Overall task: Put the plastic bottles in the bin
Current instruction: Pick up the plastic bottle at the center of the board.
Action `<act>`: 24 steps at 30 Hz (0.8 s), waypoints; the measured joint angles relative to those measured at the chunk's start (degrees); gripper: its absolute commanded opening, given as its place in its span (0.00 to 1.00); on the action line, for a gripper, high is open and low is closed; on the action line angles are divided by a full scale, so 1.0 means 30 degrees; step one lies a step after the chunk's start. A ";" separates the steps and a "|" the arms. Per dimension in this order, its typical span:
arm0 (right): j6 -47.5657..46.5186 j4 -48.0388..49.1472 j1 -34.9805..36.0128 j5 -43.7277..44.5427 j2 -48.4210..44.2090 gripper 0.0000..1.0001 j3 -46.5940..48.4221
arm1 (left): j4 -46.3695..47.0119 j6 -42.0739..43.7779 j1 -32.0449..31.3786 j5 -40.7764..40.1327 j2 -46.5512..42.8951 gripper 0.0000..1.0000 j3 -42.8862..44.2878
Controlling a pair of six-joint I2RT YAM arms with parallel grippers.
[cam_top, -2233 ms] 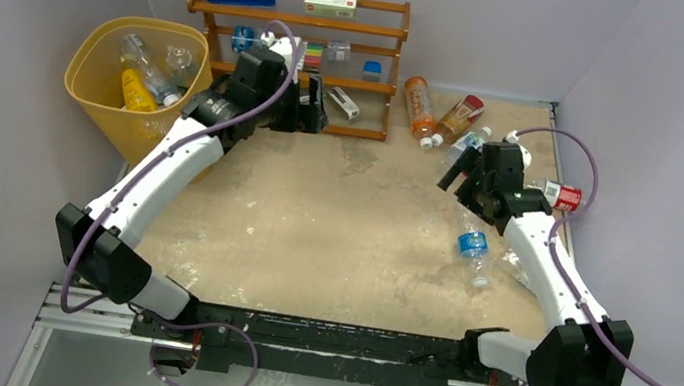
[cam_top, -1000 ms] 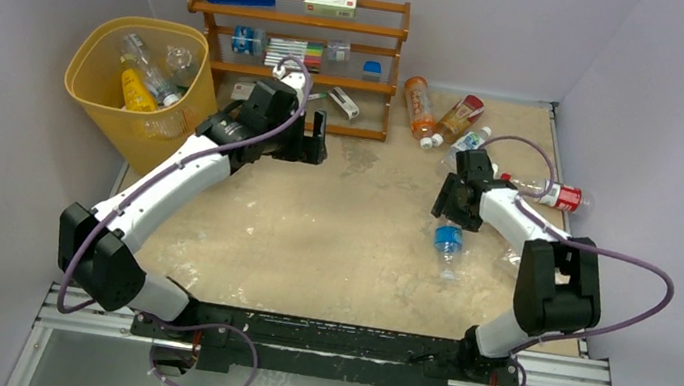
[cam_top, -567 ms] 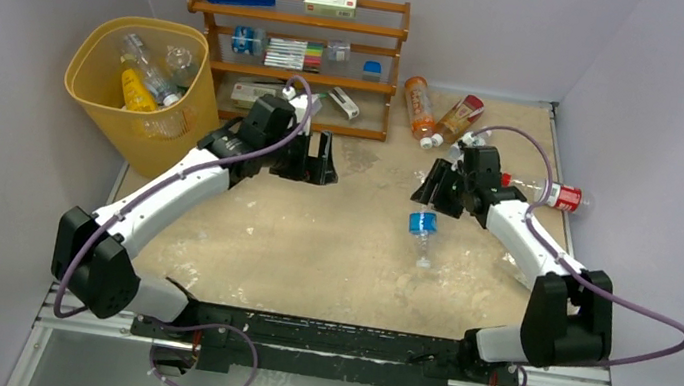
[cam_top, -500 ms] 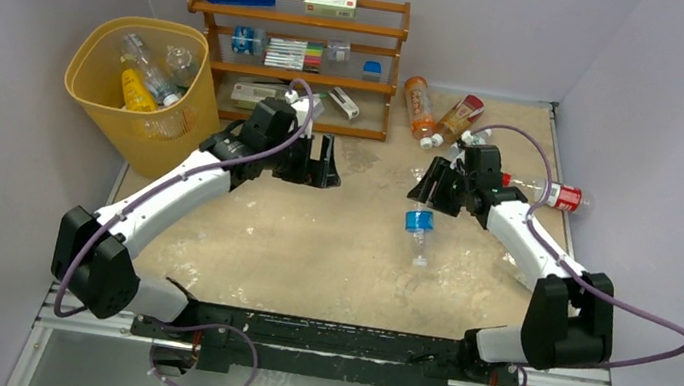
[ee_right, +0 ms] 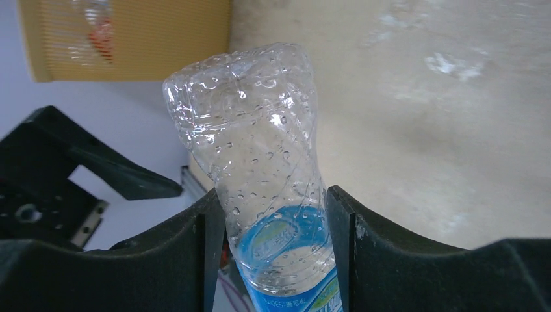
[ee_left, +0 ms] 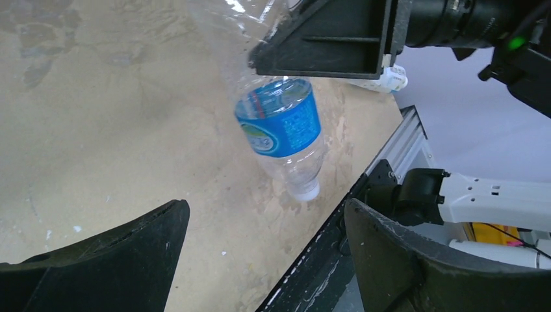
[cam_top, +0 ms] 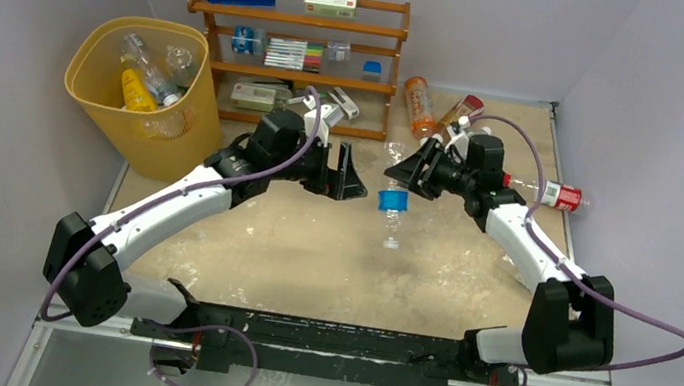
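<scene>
Right end effector [ee_right: 274, 195] clamps clear blue-labelled plastic bottle [ee_left: 281, 117]; left end effector [ee_left: 263, 214] spread wide at its 9 o'clock.

Clear bottle [ee_right: 260, 162], blue label [ee_left: 279, 118], yellow bin [cam_top: 151, 144]

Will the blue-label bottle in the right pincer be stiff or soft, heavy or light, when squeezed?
The blue-label bottle probably yields easily: its clear wall looks crumpled beyond the right pincer. It seems light, since it appears empty apart from droplets. Held by its smooth body with the cap end free, it might slip.
</scene>
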 measured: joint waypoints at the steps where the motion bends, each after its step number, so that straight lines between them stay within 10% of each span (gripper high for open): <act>1: 0.0488 0.0517 0.0117 -0.0306 0.0036 0.59 0.0000 | 0.0189 -0.0022 -0.0189 0.0007 -0.0007 0.89 0.0000; 24: 0.7337 0.7694 0.3257 -0.2142 0.1945 0.58 0.1341 | 0.1071 -0.0022 -0.1399 -0.1923 0.0109 0.90 -0.0299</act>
